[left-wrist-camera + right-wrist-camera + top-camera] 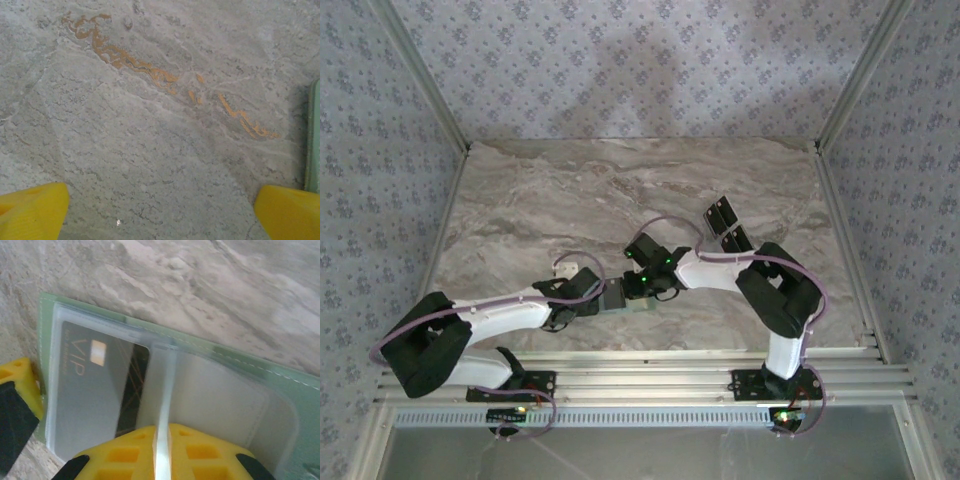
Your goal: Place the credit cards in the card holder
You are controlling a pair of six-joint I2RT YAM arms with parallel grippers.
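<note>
Fingers [30, 212] of the left gripper [160, 215] stand spread as wide as they go, their yellow tips in the two lower corners of the left wrist view with bare marble table [570, 190] between them and nothing held. A sliver of the card holder's [314, 135] green edge shows just beside the right-hand tip.

From above, the card holder [617, 300] lies close to the near edge of the table, about midway along it, between the two grippers. It is spread flat and open. In the right wrist view its clear plastic pockets face up, and one card marked VIP [95, 385] sits inside the left pocket. A clear pocket leaf [165, 390] stands on edge down the middle.

The right gripper [642, 288] is right over the holder, its fingers [170, 455] only a little apart. Its yellow tips are at the foot of the upright leaf, one on each side; I cannot tell whether they pinch anything.

More credit cards [720, 213] lie near each other towards the far right corner of the table, well apart from the holder
</note>
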